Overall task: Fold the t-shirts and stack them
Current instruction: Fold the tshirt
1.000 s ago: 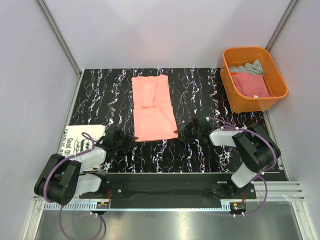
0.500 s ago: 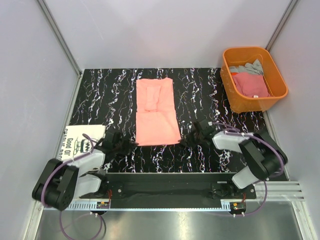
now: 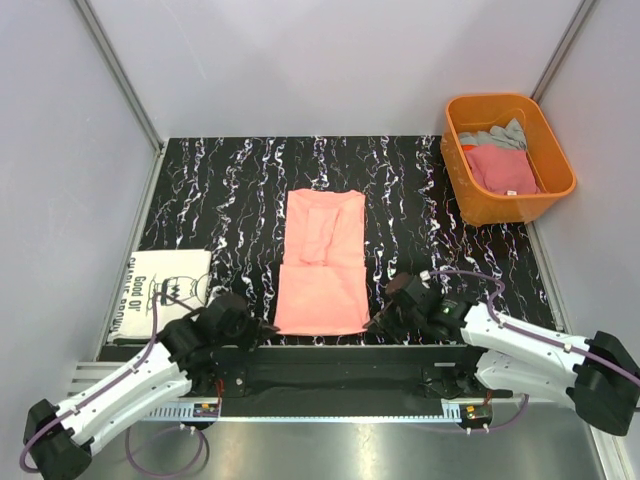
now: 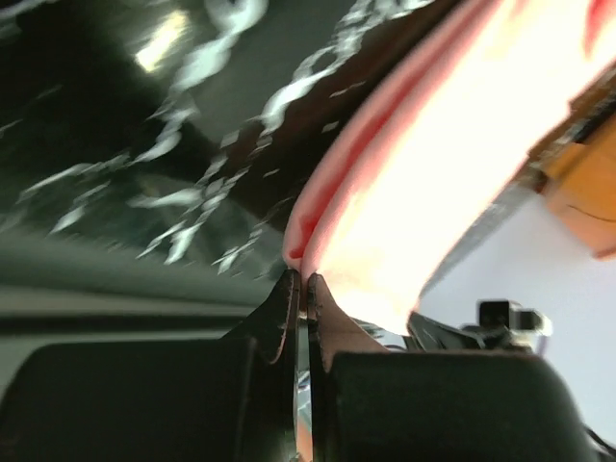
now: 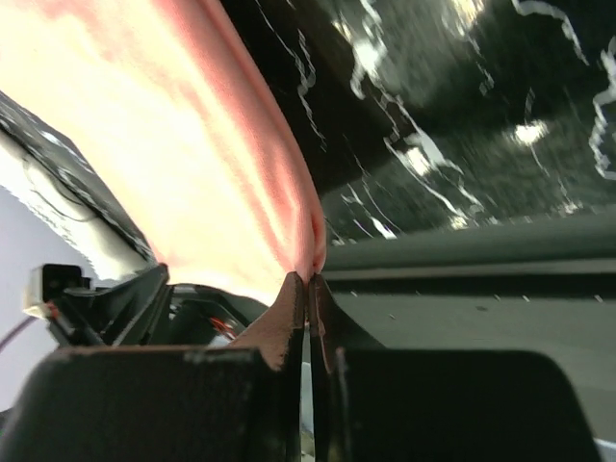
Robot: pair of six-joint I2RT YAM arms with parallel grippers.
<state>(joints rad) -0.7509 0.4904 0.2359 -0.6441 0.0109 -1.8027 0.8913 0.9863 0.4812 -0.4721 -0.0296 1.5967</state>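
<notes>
Plain grey walls (image 3: 330,60) enclose a black, white-veined marble-look table (image 3: 220,190). The soft salmon-pink t-shirt (image 3: 322,262) lies folded lengthwise at mid-table. A rigid orange tub (image 3: 500,210) half-hides pink and grey tees (image 3: 500,168). The white t-shirt (image 3: 170,285) lies at the left edge, its lettering partly cut off. The left gripper (image 4: 300,285) and right gripper (image 5: 308,280) each pinch a near corner of the salmon-pink t-shirt.

White cloth tee w/ black print (image 3: 165,283): text mostly unreadable. Grey cloth tee (image 3: 495,136) mostly under deep-pink tee (image 3: 503,170). Wrist views blurred.
</notes>
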